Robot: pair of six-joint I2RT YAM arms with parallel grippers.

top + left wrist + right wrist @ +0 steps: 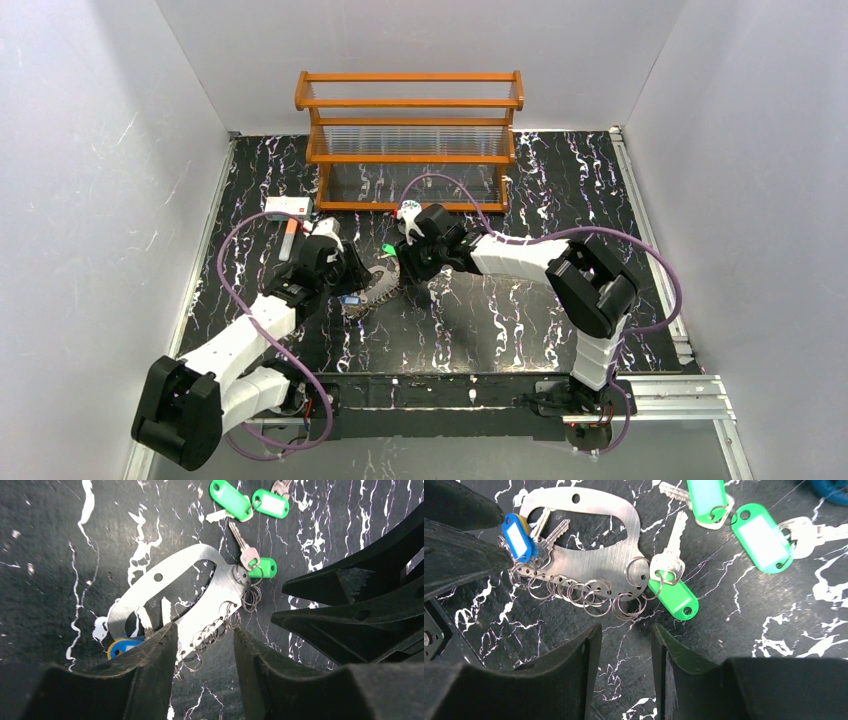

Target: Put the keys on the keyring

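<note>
We find the left gripper [205, 647] and right gripper [624, 647] with fingers apart, empty; we advise pinning the keyring [591, 565] flat, then seizing 1 green key [761, 537] at its 3 o'clock, right wrist view.

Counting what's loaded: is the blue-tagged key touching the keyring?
Touching. The right wrist view shows the blue-tagged key lying across one end of the keyring. Its tag and head overlap the metal, with no table showing between them.

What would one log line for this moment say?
left gripper: open, over keyring | right gripper: open, beside keyring | blue key, one green key: at keyring | two green keys: loose on table
</note>
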